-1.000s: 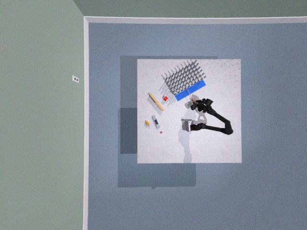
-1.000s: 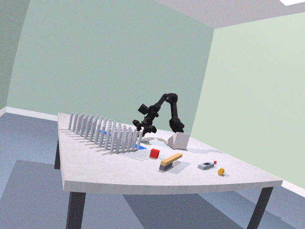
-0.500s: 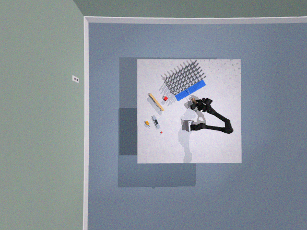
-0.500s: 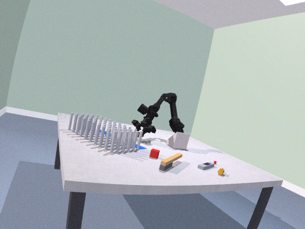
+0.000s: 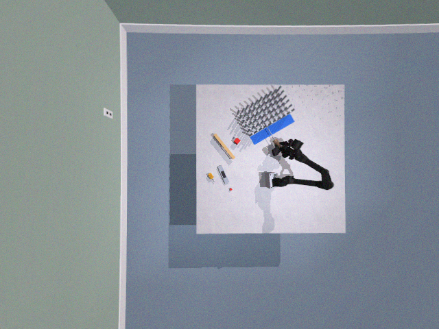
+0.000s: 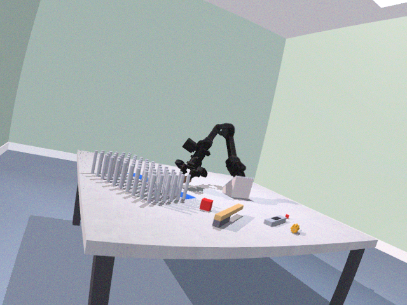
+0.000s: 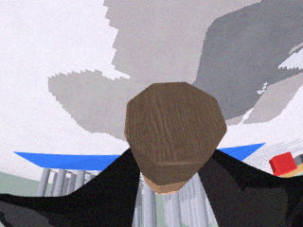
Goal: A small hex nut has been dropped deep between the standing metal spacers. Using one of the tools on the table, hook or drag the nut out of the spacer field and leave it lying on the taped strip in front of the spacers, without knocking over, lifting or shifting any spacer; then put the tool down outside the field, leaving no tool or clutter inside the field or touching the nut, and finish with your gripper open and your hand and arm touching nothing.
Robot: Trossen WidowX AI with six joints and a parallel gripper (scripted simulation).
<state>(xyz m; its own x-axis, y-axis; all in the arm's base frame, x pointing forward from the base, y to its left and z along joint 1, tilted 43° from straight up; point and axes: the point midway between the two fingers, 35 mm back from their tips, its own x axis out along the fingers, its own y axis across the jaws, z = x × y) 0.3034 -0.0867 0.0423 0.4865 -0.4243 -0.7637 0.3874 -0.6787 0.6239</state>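
Note:
My gripper (image 5: 276, 143) (image 7: 166, 148) is shut on the brown wooden handle (image 7: 175, 125) of a tool, above the table just in front of the blue taped strip (image 5: 285, 122) (image 6: 187, 196) (image 7: 59, 160). In the top view, the tool's thin rod (image 5: 270, 133) reaches from the handle over the strip to the front edge of the spacer field. The grey metal spacers (image 5: 264, 110) (image 6: 124, 174) (image 7: 149, 203) stand upright in close rows behind the strip. The rod's far end cannot be made out. The hex nut cannot be made out in any view.
A red cube (image 5: 236, 140) (image 6: 206, 204) (image 7: 283, 164) and a wood-topped bar (image 5: 223, 146) (image 6: 229, 212) lie beside the field. Farther off are a grey device (image 5: 219, 169) (image 6: 271, 222), a yellow-orange knobbed piece (image 5: 210, 175) (image 6: 295, 228) and a tiny red cube (image 5: 230, 189) (image 6: 287, 216). A pale block (image 6: 241, 187) is by the arm's base.

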